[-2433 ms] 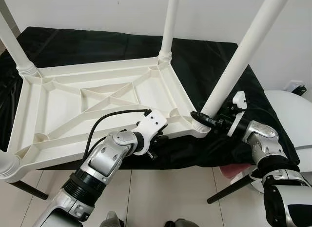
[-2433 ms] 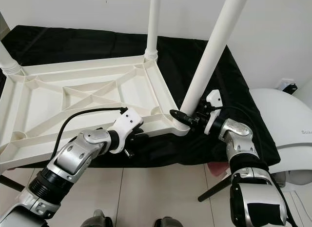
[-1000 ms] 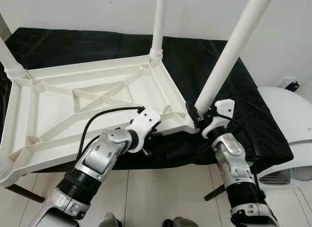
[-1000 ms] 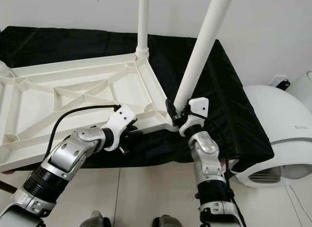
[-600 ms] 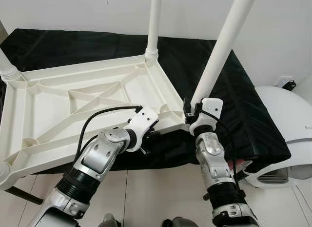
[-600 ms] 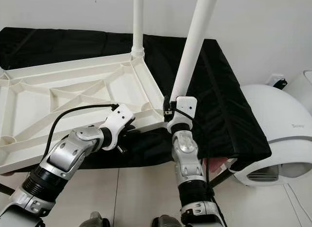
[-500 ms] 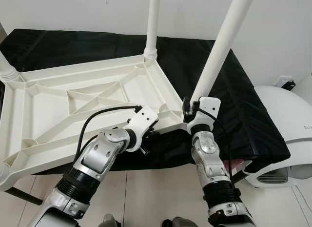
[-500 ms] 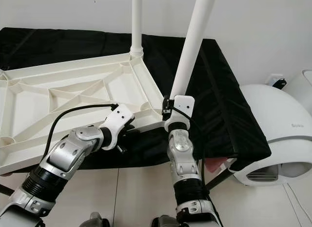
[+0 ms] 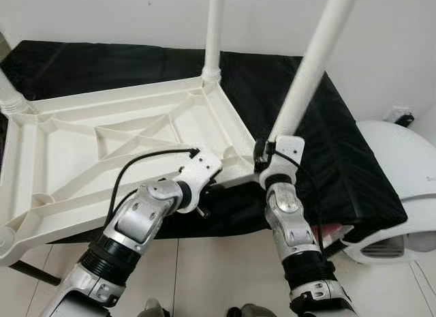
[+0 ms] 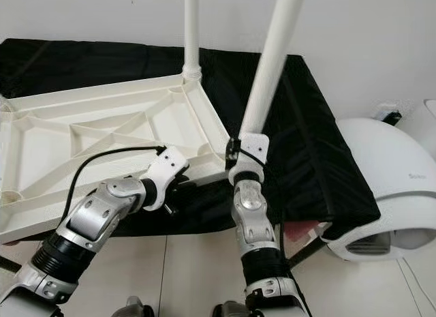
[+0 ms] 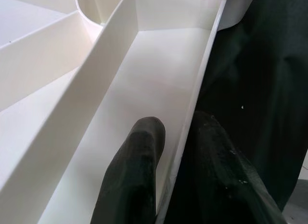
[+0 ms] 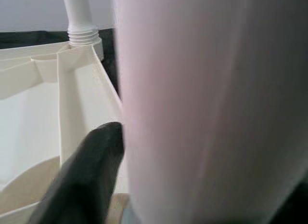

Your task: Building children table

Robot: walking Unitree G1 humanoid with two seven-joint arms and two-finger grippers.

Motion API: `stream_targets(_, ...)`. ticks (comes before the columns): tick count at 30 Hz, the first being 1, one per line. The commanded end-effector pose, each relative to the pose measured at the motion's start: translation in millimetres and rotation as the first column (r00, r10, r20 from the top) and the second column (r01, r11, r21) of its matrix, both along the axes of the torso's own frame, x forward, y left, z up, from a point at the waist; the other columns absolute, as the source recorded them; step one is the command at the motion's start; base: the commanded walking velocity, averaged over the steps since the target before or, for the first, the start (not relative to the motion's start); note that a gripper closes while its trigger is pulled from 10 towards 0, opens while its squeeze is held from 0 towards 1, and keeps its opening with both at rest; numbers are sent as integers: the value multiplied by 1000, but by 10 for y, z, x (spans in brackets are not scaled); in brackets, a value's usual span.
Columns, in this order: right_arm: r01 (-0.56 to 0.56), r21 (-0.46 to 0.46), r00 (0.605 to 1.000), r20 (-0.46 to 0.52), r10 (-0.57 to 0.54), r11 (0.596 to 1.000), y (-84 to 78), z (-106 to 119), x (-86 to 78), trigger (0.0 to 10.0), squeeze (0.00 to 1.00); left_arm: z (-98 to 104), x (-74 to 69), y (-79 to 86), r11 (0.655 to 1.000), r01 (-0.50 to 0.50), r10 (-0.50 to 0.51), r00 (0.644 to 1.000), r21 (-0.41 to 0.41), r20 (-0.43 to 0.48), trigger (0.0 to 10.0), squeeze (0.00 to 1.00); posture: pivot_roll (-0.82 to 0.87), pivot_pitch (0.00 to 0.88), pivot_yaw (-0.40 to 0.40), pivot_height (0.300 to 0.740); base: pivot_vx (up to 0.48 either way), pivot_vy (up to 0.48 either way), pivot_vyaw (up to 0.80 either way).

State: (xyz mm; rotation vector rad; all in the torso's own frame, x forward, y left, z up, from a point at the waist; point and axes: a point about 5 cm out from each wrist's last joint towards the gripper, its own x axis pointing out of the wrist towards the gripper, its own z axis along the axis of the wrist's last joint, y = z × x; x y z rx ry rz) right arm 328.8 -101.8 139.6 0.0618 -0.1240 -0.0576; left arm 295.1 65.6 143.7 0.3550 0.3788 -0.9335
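The white plastic children's table (image 9: 102, 136) lies upside down on a black-covered table, ribs up, with white legs rising from its corners. My left gripper (image 11: 175, 125) is shut on the near rim of the tabletop, one finger inside the rim and one outside; in the left eye view the left gripper (image 9: 216, 186) sits just left of the near right corner. My right gripper (image 9: 262, 153) is shut on the base of the near right leg (image 9: 310, 65), which leans to the right. In the right wrist view that leg (image 12: 211, 103) stands close beside a black finger (image 12: 91, 171).
A far leg (image 9: 214, 31) stands upright at the back corner. The black cloth (image 9: 334, 146) extends right of the tabletop. A white rounded appliance (image 9: 402, 180) sits on the tiled floor (image 9: 225, 276) at the right. A white wall runs behind.
My right wrist has swung around the near right leg, from its right side to its near side, still holding its base. The left gripper has stayed on the rim. The camera has shifted.
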Motion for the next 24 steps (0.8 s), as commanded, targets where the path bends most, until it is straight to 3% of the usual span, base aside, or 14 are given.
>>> stream_targets(1, -9, 15, 998, -63, 10, 1000, 38, -114, -7, 10000, 1000, 47, -98, -160, 994, 105, -105, 994, -37, -7, 10000, 0, -4, 64, -68, 740, 0, 0, 0)
stream_targets(7, -30, -6, 998, -48, 30, 1000, -67, -111, 1, 10000, 1000, 48, -97, -162, 994, 103, -103, 995, -38, -7, 10000, 0, -4, 63, -70, 740, 0, 0, 0)
stream_targets(12, -134, -53, 991, -21, 133, 989, -357, -90, 42, 10000, 1000, 54, -89, -152, 994, 100, -101, 995, -37, -5, 10000, 0, -7, 63, -66, 740, 0, 0, 0)
stream_targets(17, -189, -101, 982, -28, 187, 977, -542, -86, 71, 10000, 1000, 59, -87, -153, 994, 102, -102, 995, -36, -3, 10000, 0, -9, 63, -65, 740, 0, 0, 0)
stream_targets(23, -358, -155, 934, -38, 357, 921, -803, -34, 76, 10000, 1000, 63, -84, -149, 994, 104, -104, 995, -34, -1, 10000, 0, -13, 59, -62, 740, 0, 0, 0)
stream_targets(24, -416, -166, 909, -39, 415, 894, -831, -15, 69, 10000, 1000, 63, -83, -148, 994, 104, -104, 995, -34, -1, 10000, 0, -14, 59, -60, 740, 0, 0, 0)
